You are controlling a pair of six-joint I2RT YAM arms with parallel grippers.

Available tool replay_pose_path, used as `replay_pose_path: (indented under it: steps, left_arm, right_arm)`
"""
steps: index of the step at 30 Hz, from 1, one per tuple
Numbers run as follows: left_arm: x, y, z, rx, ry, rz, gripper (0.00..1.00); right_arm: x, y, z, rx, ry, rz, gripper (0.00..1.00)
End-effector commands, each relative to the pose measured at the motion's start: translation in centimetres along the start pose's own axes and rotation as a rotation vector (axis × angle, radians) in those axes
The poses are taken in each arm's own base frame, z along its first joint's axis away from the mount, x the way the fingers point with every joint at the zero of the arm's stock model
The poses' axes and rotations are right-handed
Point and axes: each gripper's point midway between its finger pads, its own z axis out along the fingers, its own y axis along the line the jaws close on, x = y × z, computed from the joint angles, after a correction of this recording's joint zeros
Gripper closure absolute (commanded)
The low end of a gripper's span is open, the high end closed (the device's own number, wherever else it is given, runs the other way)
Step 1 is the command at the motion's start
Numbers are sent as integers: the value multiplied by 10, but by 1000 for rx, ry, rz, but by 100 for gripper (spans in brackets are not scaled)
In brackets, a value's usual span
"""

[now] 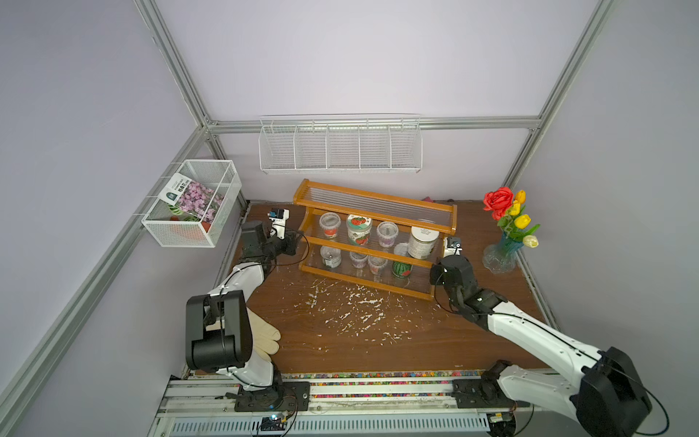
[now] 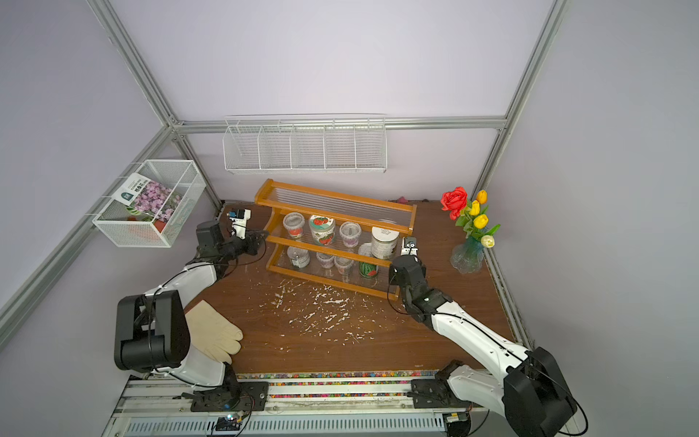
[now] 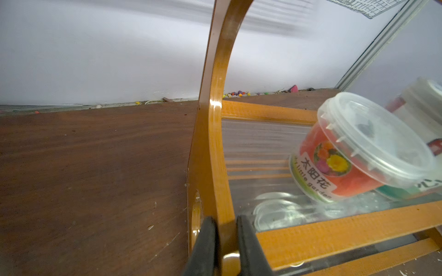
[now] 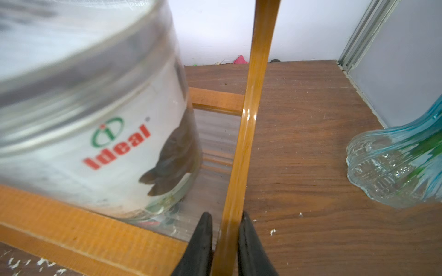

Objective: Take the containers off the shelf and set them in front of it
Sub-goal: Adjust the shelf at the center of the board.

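The orange-brown wooden shelf [image 1: 374, 204] [image 2: 333, 202] stands at the back of the table with its right end nearer. On its middle tier are a clear cup [image 1: 330, 224] [image 3: 358, 153], a strawberry jar [image 1: 359, 229], another clear cup [image 1: 387, 234] and the big tin [image 1: 423, 242] [image 4: 95, 119]. The lowest tier holds a silver can [image 1: 331, 256], two clear cups [image 1: 358, 259] and a watermelon can [image 1: 401, 269]. My left gripper [image 3: 226, 222] [image 1: 299, 242] is shut on the shelf's left end panel. My right gripper [image 4: 226, 217] is shut on the right end panel.
A glass vase of flowers [image 1: 501, 257] [image 4: 394, 167] stands close to the shelf's right end. White flakes [image 1: 351, 306] litter the table in front of the shelf. A cream glove [image 1: 264, 335] lies front left. White wire baskets [image 1: 340, 147] [image 1: 193, 204] hang on the walls.
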Motion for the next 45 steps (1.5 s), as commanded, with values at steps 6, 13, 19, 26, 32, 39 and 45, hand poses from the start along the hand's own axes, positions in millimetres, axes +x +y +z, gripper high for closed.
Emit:
replay_pose_path:
  steps: [6, 13, 19, 26, 32, 39, 45]
  left_arm:
    - [22, -46, -23, 36, -36, -88, 100]
    - [38, -57, -26, -2, -48, -118, 100]
    - [30, -49, -19, -26, -63, -116, 100]
    - [26, -41, -5, -29, -66, -127, 100]
    - [23, -33, 6, -23, -50, -128, 100]
    - [21, -31, 5, -33, -58, -134, 95]
    - [15, -24, -1, -56, -79, -142, 80]
  right_arm:
    - [-22, 15, 18, -189, -53, -145, 100]
    - [-42, 15, 43, -269, -85, -168, 100]
    - [-51, 17, 66, -284, -112, -159, 100]
    - [-53, 17, 77, -280, -109, -145, 100]
    - [-51, 7, 73, -234, -108, -148, 100]
    - [-58, 0, 71, -193, -118, -159, 92]
    - [-72, -7, 60, -158, -149, -163, 79]
